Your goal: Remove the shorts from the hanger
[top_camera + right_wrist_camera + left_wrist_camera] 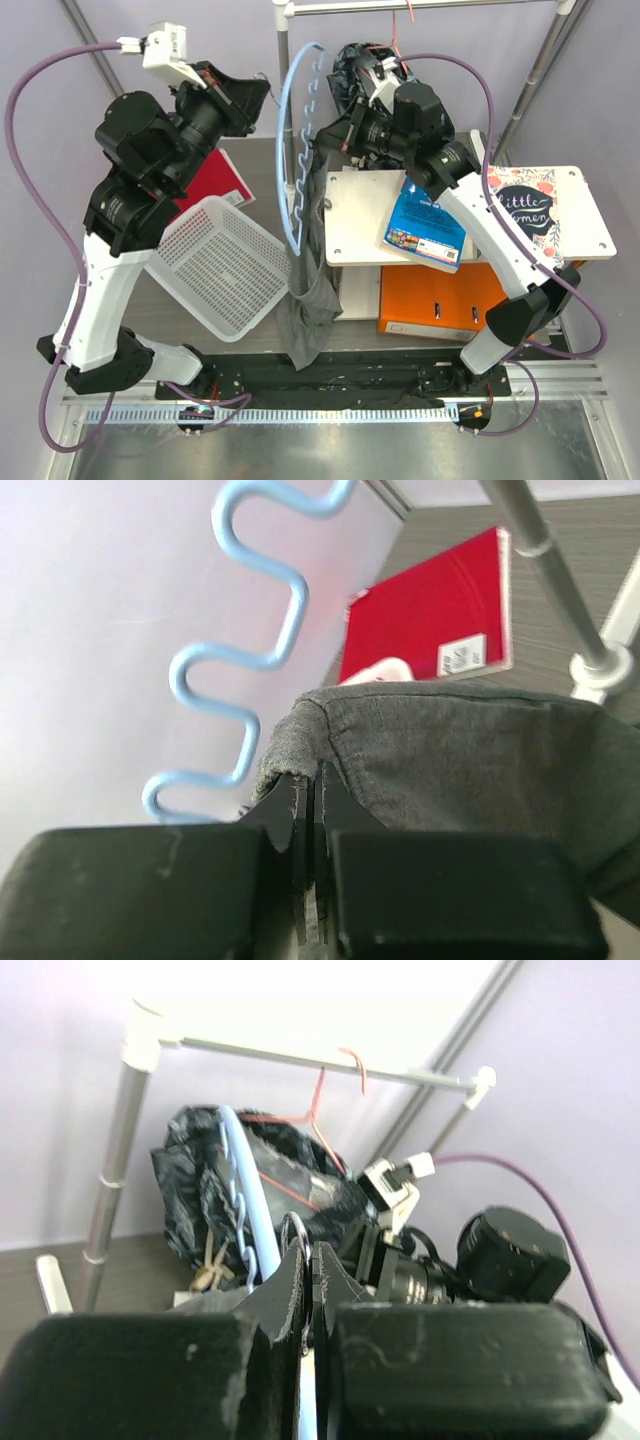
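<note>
A black thing with a grey-white marbled print hangs bunched on the thin pink-red hanger (397, 35) on the rail; it also shows in the left wrist view (195, 1175) under the hanger (315, 1110). My left gripper (262, 100) (311, 1248) is shut on the metal hook (297, 1230) of a light-blue notched hanger (292, 150), to the left of the shorts. My right gripper (337, 140) (311, 772) is shut on the edge of the long grey shorts (450, 750) (310, 300), which hang from it, off that blue hanger, just below the black thing.
A white mesh basket (215, 265) leans by the left arm over a red book (222, 180). On the right, a white board (355, 230) carries a blue packet (425, 225) and a floral book (535, 205), with an orange binder (430, 300) beneath. A rack post (283, 60) stands behind.
</note>
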Available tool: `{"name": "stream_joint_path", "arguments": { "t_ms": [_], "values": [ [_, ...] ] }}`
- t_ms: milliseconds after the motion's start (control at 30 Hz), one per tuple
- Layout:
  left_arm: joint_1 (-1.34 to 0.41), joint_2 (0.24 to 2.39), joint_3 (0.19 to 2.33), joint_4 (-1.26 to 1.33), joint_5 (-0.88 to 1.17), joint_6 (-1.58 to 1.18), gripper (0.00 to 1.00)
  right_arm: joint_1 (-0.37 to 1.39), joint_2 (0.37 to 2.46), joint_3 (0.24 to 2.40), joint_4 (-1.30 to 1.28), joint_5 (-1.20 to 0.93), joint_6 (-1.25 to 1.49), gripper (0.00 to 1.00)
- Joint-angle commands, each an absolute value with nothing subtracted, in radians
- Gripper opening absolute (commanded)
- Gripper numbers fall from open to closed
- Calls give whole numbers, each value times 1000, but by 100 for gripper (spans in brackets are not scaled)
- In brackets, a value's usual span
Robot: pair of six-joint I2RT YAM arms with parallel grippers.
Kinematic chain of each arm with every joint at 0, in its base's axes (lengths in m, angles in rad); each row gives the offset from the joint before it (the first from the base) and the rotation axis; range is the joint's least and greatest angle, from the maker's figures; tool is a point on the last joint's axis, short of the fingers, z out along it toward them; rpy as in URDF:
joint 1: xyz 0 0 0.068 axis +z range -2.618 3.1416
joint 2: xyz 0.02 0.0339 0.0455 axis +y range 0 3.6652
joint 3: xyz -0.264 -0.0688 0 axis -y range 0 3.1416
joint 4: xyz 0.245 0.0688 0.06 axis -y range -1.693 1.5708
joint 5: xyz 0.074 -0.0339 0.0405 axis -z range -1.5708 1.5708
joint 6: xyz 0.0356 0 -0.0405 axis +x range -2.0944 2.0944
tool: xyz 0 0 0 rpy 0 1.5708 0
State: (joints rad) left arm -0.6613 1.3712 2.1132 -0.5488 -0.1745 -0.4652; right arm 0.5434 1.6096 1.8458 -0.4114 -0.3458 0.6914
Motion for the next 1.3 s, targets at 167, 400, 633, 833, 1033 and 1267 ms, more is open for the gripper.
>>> {"name": "stream_joint_path", "arguments": {
  "t_ms": [167,400,633,833,1033,1267],
  "values": [
    [-663,1160,2131,-505,-475,-325,0,658,1650,2018,29,-393,890,1],
    [-663,1016,2076,-620,-574,-318,0,781,1810,2270,135,-235,887,1],
    [-663,928,2017,-663,-615,-344,0,813,1901,2205,55,-241,962,1],
    [-663,934,2054,-709,-598,-354,0,859,1862,2036,-33,-278,919,1],
    [-663,989,2077,-732,-563,-362,0,861,1946,2094,-285,-403,868,11],
    [-663,1126,2203,-816,-448,-420,0,839,1967,2272,-557,-316,687,87]
  ]
}}
